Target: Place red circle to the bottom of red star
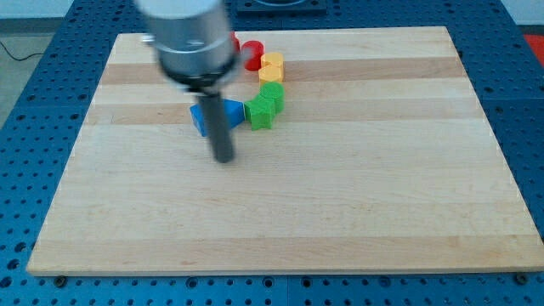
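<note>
Red circle (252, 53) sitting near the board's (340, 204) top edge, touching the yellow block (272, 65) on that block's upper left. Tip (224, 158) moving just below the blue blocks (214, 116), well below the red circle and apart from it. No fingers to report; only a bare rod. Red star not clearly seen, perhaps the red sliver (234, 41) beside the arm's housing. Best brought round above the red circle, clear of the green blocks (266, 104), then pushed slowly with contact centred.

Pale matt wooden board (340, 212); smooth plastic-looking red circle (252, 53); dark matt rod.
</note>
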`<move>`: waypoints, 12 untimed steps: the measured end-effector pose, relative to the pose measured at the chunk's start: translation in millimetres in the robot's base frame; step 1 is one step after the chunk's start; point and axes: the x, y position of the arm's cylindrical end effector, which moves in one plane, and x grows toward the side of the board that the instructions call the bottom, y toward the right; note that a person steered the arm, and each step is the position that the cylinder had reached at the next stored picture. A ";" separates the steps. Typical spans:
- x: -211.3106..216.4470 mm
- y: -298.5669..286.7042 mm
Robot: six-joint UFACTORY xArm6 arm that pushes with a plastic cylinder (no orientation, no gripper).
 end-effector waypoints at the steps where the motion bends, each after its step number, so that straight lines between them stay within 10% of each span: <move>1: -28.5 87.0; 3: -120.2 162.9; 9: -226.6 101.7; 12: -201.1 -41.3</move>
